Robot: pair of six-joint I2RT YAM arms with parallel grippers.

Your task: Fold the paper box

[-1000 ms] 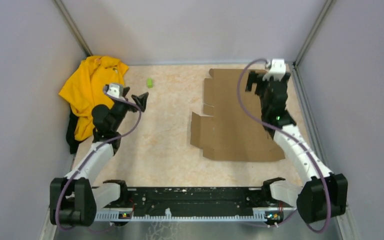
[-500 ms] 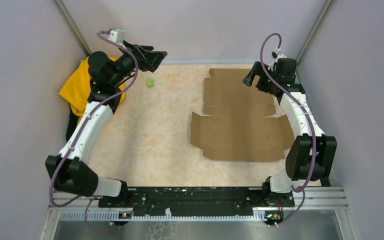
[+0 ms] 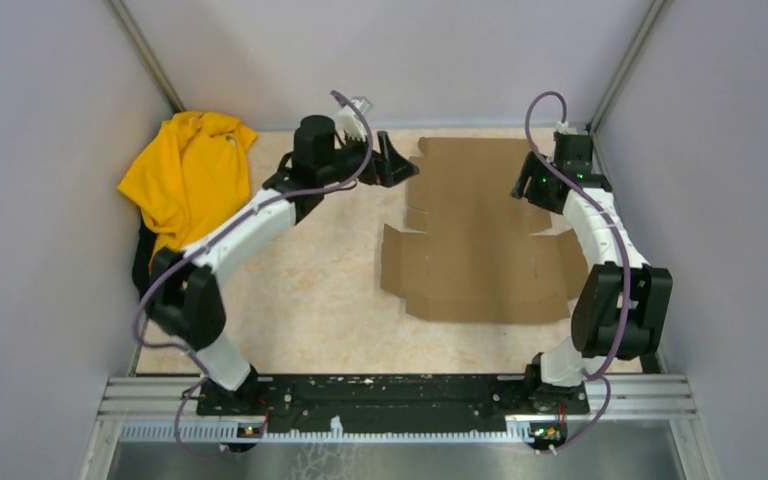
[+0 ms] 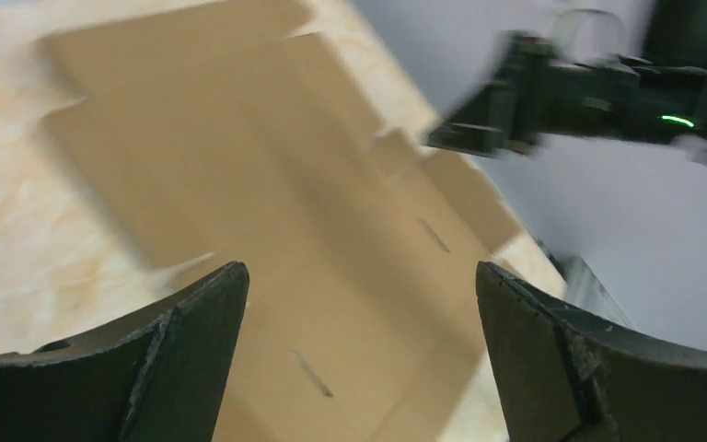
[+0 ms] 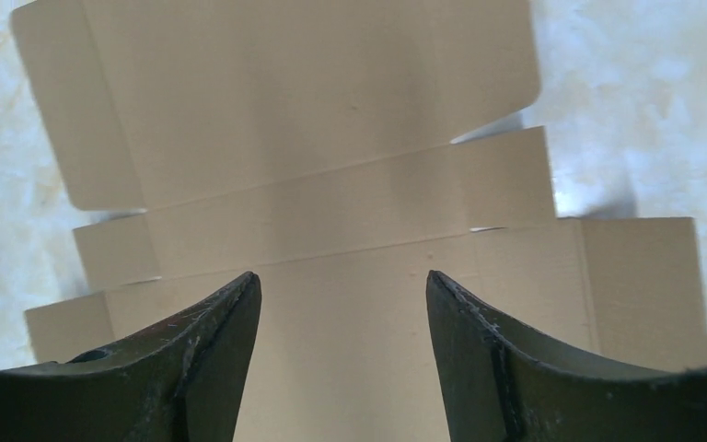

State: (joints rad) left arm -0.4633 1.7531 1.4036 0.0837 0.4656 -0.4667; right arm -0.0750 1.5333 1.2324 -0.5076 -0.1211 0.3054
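The paper box (image 3: 480,250) lies flat and unfolded on the right half of the surface (image 3: 310,290), its far edge close to the back wall. A yellow cloth (image 3: 185,180) sits well apart in the far-left corner.

My left hand (image 3: 400,165) hangs at the sheet's far-left corner, fingers spread as wide as they go and gripping nothing. My right hand (image 5: 342,290) is over the far-right edge, fingers apart with only cardboard visible below them. Neither hand touches the sheet.

I judge this cardboard to be light and stiff. It should bend cleanly only along its scored creases, and it will probably skate across the smooth surface if I push it from one side. Lying flat, it leaves little edge to get under. I would take a pinch on an outer flap, such as the rounded end flap (image 5: 276,92), close to its crease, and press the other hand down on the neighbouring panel.
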